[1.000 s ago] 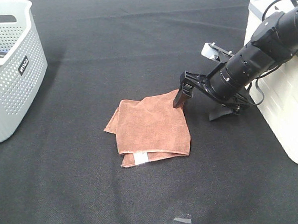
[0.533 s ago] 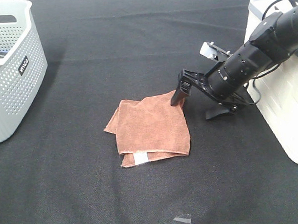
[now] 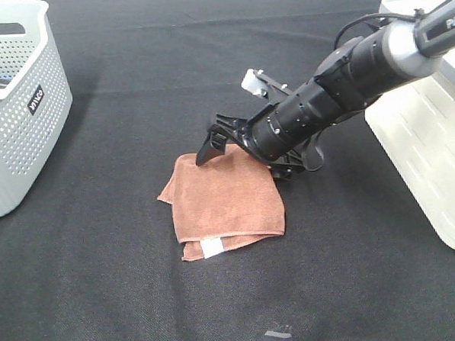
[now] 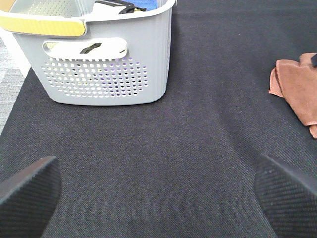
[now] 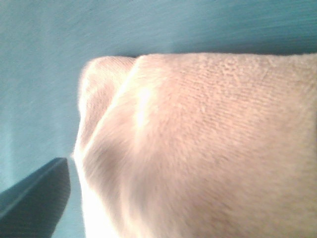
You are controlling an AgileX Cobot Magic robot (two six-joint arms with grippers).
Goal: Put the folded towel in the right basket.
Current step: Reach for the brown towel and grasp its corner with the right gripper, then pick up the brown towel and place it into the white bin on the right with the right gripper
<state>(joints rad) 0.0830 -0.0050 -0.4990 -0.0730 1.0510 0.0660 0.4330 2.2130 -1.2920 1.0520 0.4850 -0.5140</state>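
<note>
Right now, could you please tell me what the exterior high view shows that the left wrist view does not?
Only exterior high: the right gripper, open over the folded towel, the towel's white tag, and the right basket. Only left wrist: the left gripper, its fingertips wide open. Both: the folded towel, the grey perforated basket and the black mat.

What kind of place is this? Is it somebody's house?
Probably not; more likely a robot practice table in a lab: a robot arm reaches over a black cloth-covered table, with a brown towel between a grey holey basket and a white bin.
</note>
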